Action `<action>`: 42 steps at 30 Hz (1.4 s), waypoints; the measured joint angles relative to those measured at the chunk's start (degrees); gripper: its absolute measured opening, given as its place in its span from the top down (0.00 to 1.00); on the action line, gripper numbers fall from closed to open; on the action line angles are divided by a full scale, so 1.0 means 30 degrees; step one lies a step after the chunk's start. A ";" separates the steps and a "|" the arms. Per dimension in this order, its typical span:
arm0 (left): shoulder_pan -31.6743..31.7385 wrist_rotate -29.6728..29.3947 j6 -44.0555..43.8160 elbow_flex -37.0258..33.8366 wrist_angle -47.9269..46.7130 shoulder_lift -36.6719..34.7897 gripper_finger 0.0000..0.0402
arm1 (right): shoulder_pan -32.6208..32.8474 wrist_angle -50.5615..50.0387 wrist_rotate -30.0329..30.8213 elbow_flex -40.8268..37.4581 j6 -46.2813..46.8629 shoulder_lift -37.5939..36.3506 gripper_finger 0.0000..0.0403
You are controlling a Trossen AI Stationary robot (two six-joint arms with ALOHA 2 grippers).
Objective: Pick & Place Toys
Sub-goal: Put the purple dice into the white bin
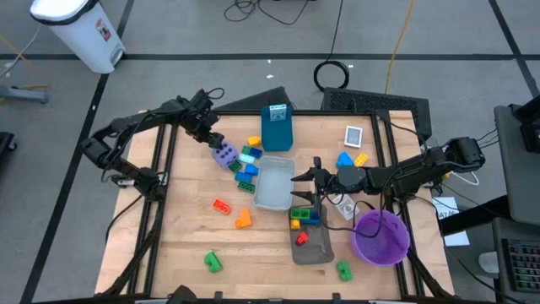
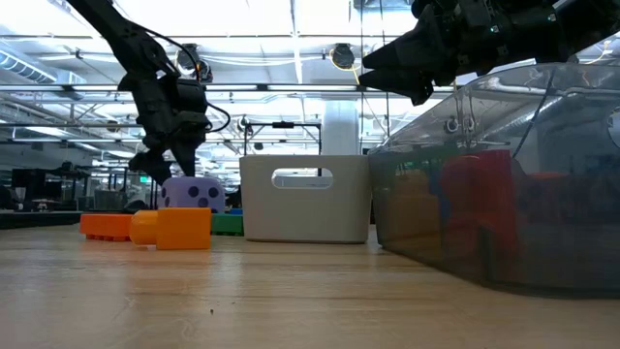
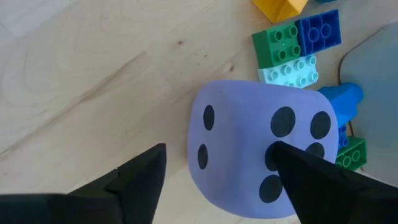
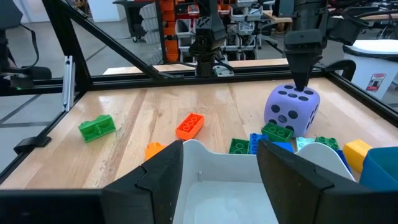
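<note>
Left gripper (image 1: 213,139) sits over the purple die (image 1: 224,153), upper left of centre in the high view, next to the brick pile (image 1: 246,167). Jaws open and straddling the die, nothing held. My call: centre on the die, drop lower, squeeze flat faces, clear the bricks. Right gripper (image 1: 297,186) hovers half open and empty over the clear tray (image 1: 272,182).

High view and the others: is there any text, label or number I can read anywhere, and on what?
No text can be read in any view.
White bin: a red-and-dark label, too small to read.
White card on the table: print too small to read.
Papers beside the table: blurred.
Purple die: black dots only, no numerals.
</note>
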 joint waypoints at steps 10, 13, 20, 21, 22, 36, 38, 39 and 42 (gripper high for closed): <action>-0.0058 0.0775 0.0829 -0.0015 0.0333 0.0024 0.11 | 0.0000 -0.0227 0.0007 0.0000 0.0000 0.0000 0.51; -0.0097 0.0761 0.1078 -0.0015 0.0336 0.0036 0.10 | 0.0000 -0.0401 0.0007 0.0000 0.0000 0.0000 0.51; -0.0572 0.1338 0.1134 0.0076 0.0687 0.1384 0.10 | 0.0000 -0.0525 0.0036 0.0000 0.0000 0.0000 0.51; -0.0634 0.1493 0.1132 0.0090 0.0801 0.1577 0.10 | 0.0000 -0.0517 0.0036 0.0000 0.0000 0.0000 0.51; -0.0670 0.1604 0.1137 0.0085 0.0928 0.1762 0.10 | 0.0000 -0.0519 0.0038 0.0000 -0.0002 0.0000 0.51; -0.0729 0.1660 0.1894 0.0066 0.1177 0.2341 0.34 | 0.0000 -0.0517 0.0063 0.0000 -0.0002 0.0000 0.51; -0.0731 0.1997 0.2414 0.0058 0.1223 0.2355 0.43 | 0.0000 -0.0517 0.0065 0.0000 0.0000 0.0000 0.51; -0.0731 0.2199 0.2691 0.0056 0.1260 0.2363 0.48 | 0.0000 -0.0517 0.0065 0.0000 -0.0004 0.0000 0.51; -0.0750 0.2458 0.3164 0.0029 0.1331 0.2377 0.62 | 0.0000 -0.0517 0.0065 0.0000 0.0000 0.0000 0.51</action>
